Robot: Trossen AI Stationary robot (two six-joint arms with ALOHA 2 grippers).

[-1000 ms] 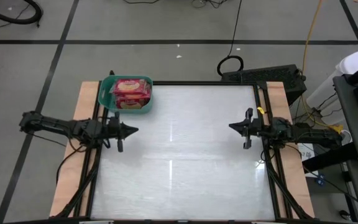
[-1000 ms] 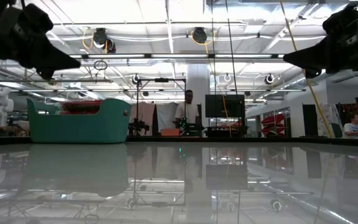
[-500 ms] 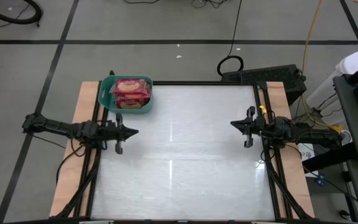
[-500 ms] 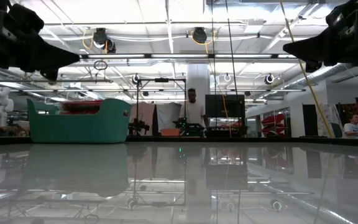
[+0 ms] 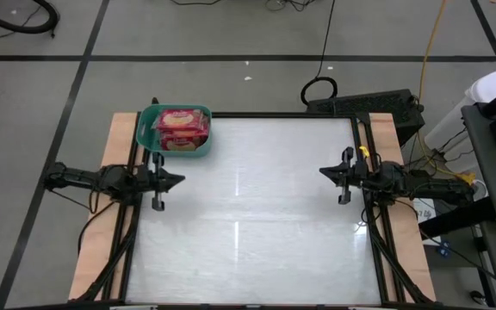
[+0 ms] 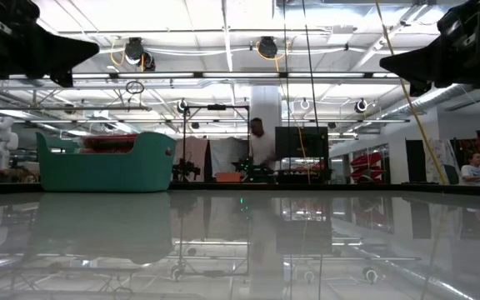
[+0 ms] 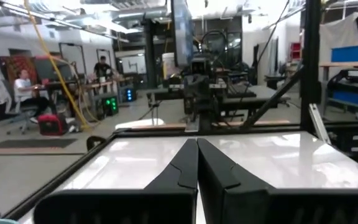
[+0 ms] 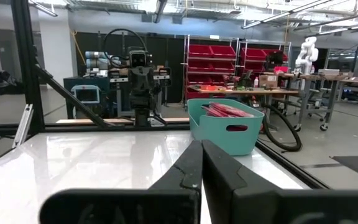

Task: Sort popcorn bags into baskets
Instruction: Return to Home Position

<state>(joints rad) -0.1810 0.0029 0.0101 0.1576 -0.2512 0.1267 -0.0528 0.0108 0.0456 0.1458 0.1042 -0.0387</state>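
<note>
The teal-green basket (image 5: 175, 132) stands at the table's far left corner, also seen in the low view (image 6: 107, 164) and the right wrist view (image 8: 225, 126). Red popcorn bags (image 5: 180, 127) lie stacked inside it, their tops showing above the rim (image 8: 225, 110). My left gripper (image 5: 182, 180) hovers shut at the left edge, just near of the basket, holding nothing (image 7: 197, 149). My right gripper (image 5: 321, 172) hovers shut at the right edge, empty (image 8: 201, 149). Both point toward the table's middle.
The glossy white tabletop (image 5: 248, 215) lies between the two grippers. Black frame rails (image 5: 364, 146) and wooden side boards (image 5: 102, 224) border it. A person (image 6: 257, 150) stands in the room beyond the far edge.
My left arm has risen slightly at the table's left edge, its gripper staying shut. My right gripper has risen slightly and then held still. The basket and its bags have not moved.
</note>
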